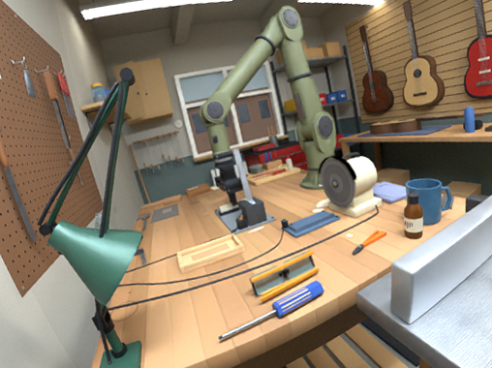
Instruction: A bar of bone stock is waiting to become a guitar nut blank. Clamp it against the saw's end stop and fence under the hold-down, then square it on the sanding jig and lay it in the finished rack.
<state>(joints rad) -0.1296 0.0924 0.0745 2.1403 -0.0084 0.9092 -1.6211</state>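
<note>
My gripper [232, 202] reaches down over the small saw [244, 212] at the middle of the bench, closed on the bar of bone stock, which its fingers hide from this side. The saw has a grey base plate, a dark block and an upright blade or post. To its right stands the sanding jig [347, 181], a grey disc on a cream housing, with a blue plate [310, 223] in front of it. A shallow wooden tray, the finished rack [209, 251], lies nearer on the bench, left of the blue plate.
Black cables [253, 262] run across the bench in front of the rack. A green desk lamp [98, 257] leans over the left edge. Nearer lie a screwdriver [280, 308], a gauge [283, 273], pliers [368, 240], a brown bottle [412, 216] and a blue mug [428, 199].
</note>
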